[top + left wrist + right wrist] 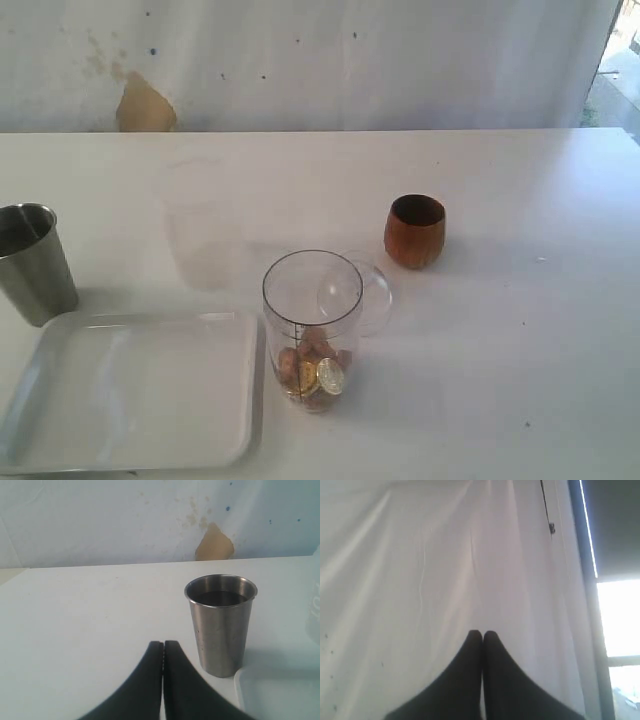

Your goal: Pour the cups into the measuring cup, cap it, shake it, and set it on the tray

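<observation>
The measuring cup (312, 330) stood upright and uncapped near the middle of the table (520, 300), with a small heap of gold and copper coins (315, 375) at its bottom. Its clear domed lid (368, 292) lay just behind it at one o'clock, and the tray (130, 395) sat bare just beside it at eight o'clock. The wooden cup (414, 231) stood apart at one o'clock, a frosted cup (200, 235) at eleven, and the tumbler (35, 262) well off at nine, near the tray's far corner. I could not tell whether either cup held anything; both insides looked dark.

My left gripper (163, 644) had its fingers pressed together on nothing and faced the tumbler (220, 622) from near by; my right gripper (482, 634), likewise closed and empty, pointed up at a white curtain (420, 555).

I judged the tumbler pour to be the step in hand. To do it well I would spread the fingers fully before closing in; take the tapered wall at mid-height, firmly, since steel slips; lift clear of the tray's rim; tip slowly over the measuring cup's mouth, keeping off the frosted cup.
</observation>
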